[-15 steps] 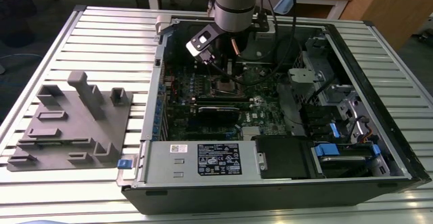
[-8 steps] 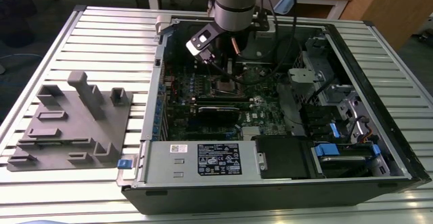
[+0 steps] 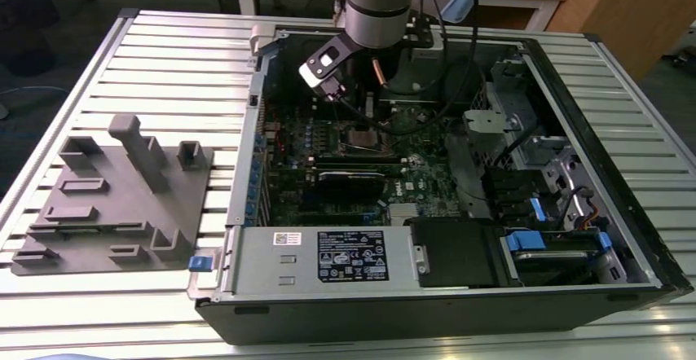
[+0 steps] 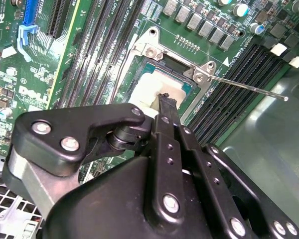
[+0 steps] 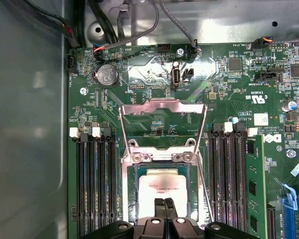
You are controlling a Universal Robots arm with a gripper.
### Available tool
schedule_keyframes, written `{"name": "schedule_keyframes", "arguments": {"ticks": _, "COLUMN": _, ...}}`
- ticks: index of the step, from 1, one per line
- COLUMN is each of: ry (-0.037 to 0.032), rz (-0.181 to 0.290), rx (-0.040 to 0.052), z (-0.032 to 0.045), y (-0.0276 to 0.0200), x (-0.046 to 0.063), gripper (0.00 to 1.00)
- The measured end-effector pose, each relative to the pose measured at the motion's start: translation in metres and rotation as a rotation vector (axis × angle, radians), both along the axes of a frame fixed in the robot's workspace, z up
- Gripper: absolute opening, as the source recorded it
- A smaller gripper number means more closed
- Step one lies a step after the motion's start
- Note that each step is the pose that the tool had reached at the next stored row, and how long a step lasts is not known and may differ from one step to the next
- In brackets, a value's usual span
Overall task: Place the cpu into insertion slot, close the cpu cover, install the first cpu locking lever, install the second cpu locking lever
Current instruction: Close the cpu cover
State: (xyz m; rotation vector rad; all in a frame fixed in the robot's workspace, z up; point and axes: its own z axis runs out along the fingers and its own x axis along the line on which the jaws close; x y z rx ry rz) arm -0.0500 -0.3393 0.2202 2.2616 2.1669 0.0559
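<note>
Currently: one silvery-grey square cpu (image 5: 162, 184) seated in one metal-rimmed insertion slot (image 3: 350, 138), exterior view mid-frame; one window-frame cpu cover (image 5: 162, 105) raised; end effector (image 5: 164, 203) closed, empty.

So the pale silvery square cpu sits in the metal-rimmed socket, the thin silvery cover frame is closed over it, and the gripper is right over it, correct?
Not the cover. The first wrist view shows the thin silvery cover frame standing open, tilted up off the metal-rimmed socket. The pale silvery square cpu does sit in it, uncovered, with the gripper right over it.
</note>
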Motion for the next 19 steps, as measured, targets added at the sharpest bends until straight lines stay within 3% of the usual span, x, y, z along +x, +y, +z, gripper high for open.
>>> {"name": "schedule_keyframes", "arguments": {"ticks": 8, "ry": 0.0001, "rz": 0.0, "rx": -0.0002, "z": 0.0025, "y": 0.0, "x": 0.0, "gripper": 0.11}}
{"name": "schedule_keyframes", "arguments": {"ticks": 19, "ry": 0.0, "rz": 0.0, "rx": 0.0001, "z": 0.0174, "y": 0.0, "x": 0.0, "gripper": 0.11}}
